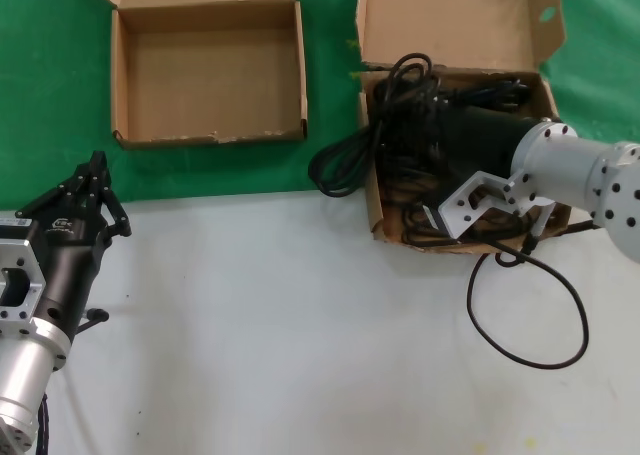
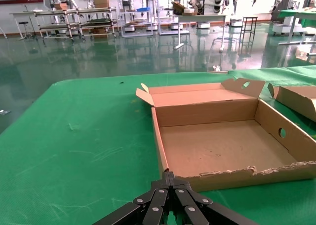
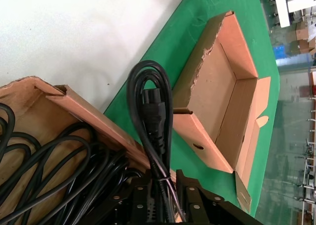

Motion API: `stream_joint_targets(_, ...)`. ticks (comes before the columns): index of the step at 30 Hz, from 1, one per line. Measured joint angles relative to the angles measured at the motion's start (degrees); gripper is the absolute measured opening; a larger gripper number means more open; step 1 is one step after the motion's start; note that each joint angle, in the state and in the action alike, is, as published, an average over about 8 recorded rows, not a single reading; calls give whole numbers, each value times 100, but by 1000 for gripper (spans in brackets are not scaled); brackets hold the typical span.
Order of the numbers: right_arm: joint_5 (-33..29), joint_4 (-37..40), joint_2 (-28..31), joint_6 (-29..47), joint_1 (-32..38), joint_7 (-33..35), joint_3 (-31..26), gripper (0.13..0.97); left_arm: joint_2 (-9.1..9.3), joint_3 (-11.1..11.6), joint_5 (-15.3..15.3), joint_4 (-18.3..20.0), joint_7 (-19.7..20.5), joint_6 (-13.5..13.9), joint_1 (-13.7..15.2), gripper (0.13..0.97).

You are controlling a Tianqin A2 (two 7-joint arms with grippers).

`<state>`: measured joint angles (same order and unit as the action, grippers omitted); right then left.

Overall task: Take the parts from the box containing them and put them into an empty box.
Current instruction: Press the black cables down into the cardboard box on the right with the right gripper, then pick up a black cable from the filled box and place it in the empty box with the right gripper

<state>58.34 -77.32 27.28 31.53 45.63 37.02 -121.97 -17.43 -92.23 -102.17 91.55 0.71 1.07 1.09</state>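
Note:
The box of black power cords point(image 1: 440, 20) stands at the back right, several cords coiled inside. My right gripper point(image 1: 388, 133) reaches into it near its left wall and is closing on one looped power cord point(image 1: 338, 165), whose loop and plug end hang out over that wall. In the right wrist view the cord point(image 3: 150, 101) runs between my gripper's point(image 3: 165, 180) jaws and over the box wall point(image 3: 89, 116). The empty box point(image 1: 210, 75) lies at the back left, also in the left wrist view point(image 2: 217, 146) and the right wrist view point(image 3: 212, 86). My left gripper point(image 1: 95, 167) is shut and empty, short of the empty box's front left corner point(image 2: 169, 175).
The empty box sits on a green cloth point(image 1: 50, 95), the cord box only partly; a white tabletop point(image 1: 280, 325) lies in front. A thin black cable point(image 1: 540, 320) loops on the white surface below my right arm. A strip of green cloth separates the two boxes.

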Motion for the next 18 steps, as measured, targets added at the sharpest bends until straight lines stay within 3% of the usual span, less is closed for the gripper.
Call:
stream_joint_targets(5, 19, -23, 22, 8, -13, -7, 6, 238, 0, 0, 0, 0, 0, 0, 0, 145)
stream_joint_targets(12, -6, -121, 52, 40, -23, -82, 49, 226, 0, 0, 0, 0, 0, 0, 0, 145)
stream_joint_targets(18, -224, -456, 17, 304, 91, -608, 241, 207, 0, 0, 0, 0, 0, 0, 0, 145)
